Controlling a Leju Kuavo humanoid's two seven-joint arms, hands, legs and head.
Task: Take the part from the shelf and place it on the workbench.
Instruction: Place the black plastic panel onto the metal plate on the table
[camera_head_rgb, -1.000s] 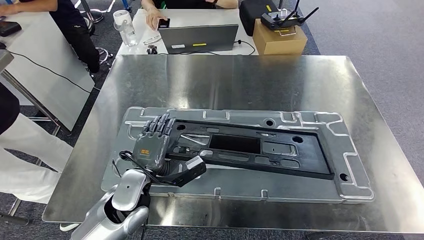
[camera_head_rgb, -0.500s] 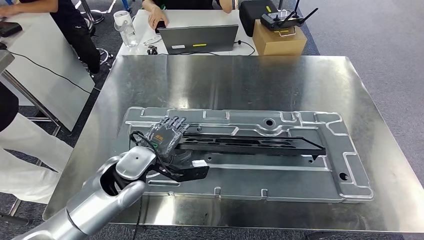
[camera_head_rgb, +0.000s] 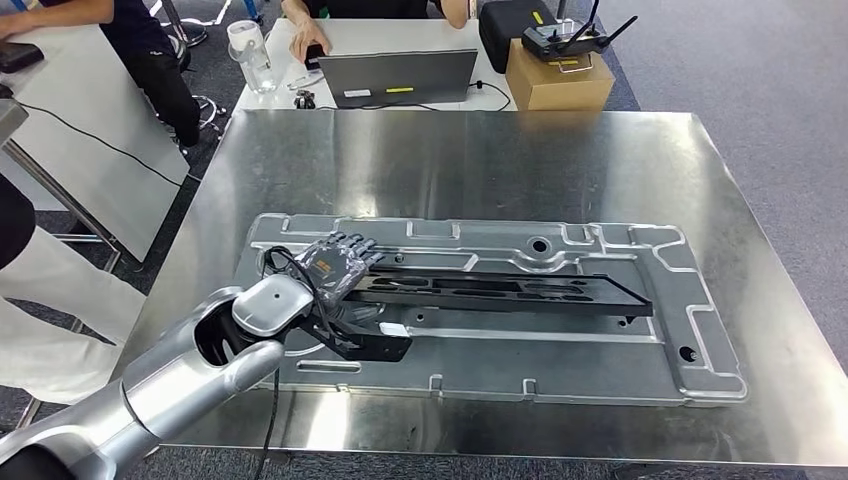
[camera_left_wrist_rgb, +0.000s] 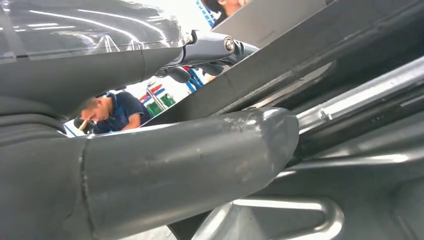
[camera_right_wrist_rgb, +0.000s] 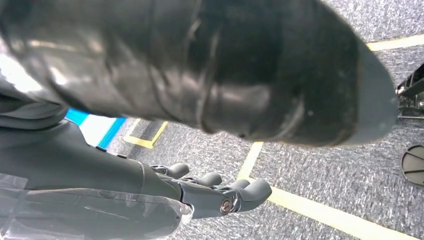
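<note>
The tabletop (camera_head_rgb: 600, 160) is bare sheet metal, brushed and glossy with streaky reflections. On it lies a stamped metal panel (camera_head_rgb: 700, 330) of duller silver, and on the panel a matt black part (camera_head_rgb: 520, 290) (plastic, by its look). Beyond the tabletop sits a brown cardboard box (camera_head_rgb: 557, 78).

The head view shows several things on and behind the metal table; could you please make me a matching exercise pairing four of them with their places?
Things:
1. black part
2. laptop
3. cardboard box
4. water bottle

Places:
A. far table, beside the laptop's right end
B. held at one end by the left hand, tilted over the silver tray
C. far table, left end
D. far table, middle

Pairs: 1-B, 2-D, 3-A, 4-C
</note>
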